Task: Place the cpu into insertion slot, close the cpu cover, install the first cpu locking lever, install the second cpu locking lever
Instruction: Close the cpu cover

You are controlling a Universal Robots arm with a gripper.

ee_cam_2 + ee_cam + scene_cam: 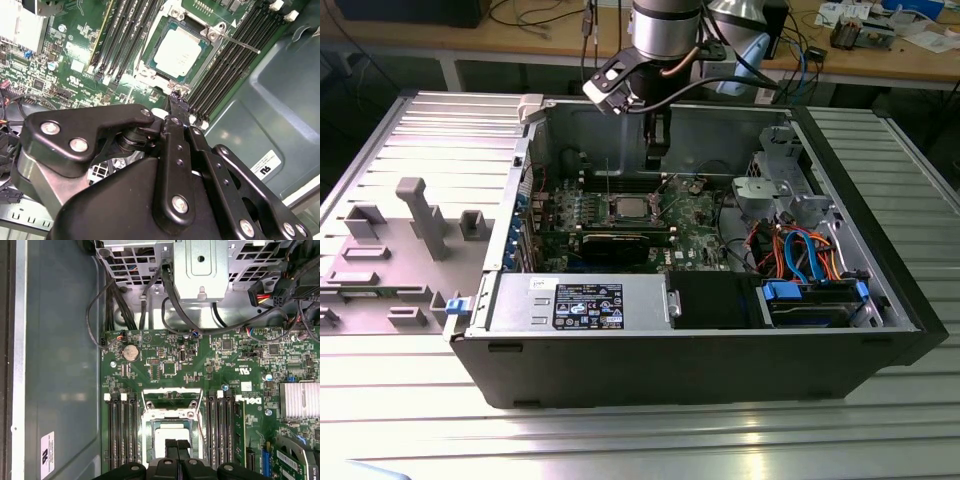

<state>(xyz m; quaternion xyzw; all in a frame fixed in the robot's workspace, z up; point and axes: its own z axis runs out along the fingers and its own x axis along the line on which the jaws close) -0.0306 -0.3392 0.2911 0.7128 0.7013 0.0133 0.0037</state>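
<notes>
Exterior view: the black two-fingered hand (656, 158) hangs inside the open dark computer case (720, 370). Second wrist view: its fingers are pressed together, empty, at the edge of the metal-bordered insertion slot (144, 71), where the silvery square cpu (177, 50) sits. Placing looks done; the cpu cover step calls for precise contact.

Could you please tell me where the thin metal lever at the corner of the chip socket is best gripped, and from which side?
Probably at the free end of the lever, where it juts out across the memory slots, clear of the cover. Come from above the board, with the claw closing across the thin rod; its other end is pinned at the socket corner.
</notes>
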